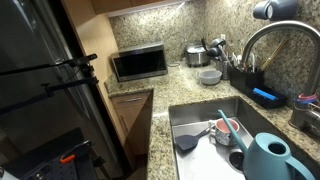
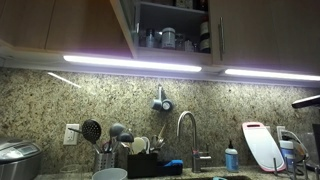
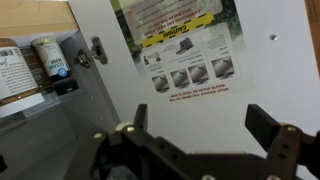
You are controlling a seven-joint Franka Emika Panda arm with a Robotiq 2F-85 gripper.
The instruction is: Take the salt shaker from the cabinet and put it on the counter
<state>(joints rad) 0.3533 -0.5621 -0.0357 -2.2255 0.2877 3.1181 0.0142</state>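
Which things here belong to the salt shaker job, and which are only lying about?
For the job: cabinet, its shelf jars (labels unreadable), counter, open gripper.
Lying about: microwave, rice cooker, watering can, cutting board.

Two bright light strips [image 2: 130, 63] glow beneath warm wooden wall cabinets [image 2: 60, 25] and wash over a speckled granite backsplash [image 2: 120, 100], which carries a white wall outlet [image 2: 72, 133]. In an exterior view, a dark glossy refrigerator [image 1: 30, 40] stands beside a wooden base cabinet [image 1: 130, 118].
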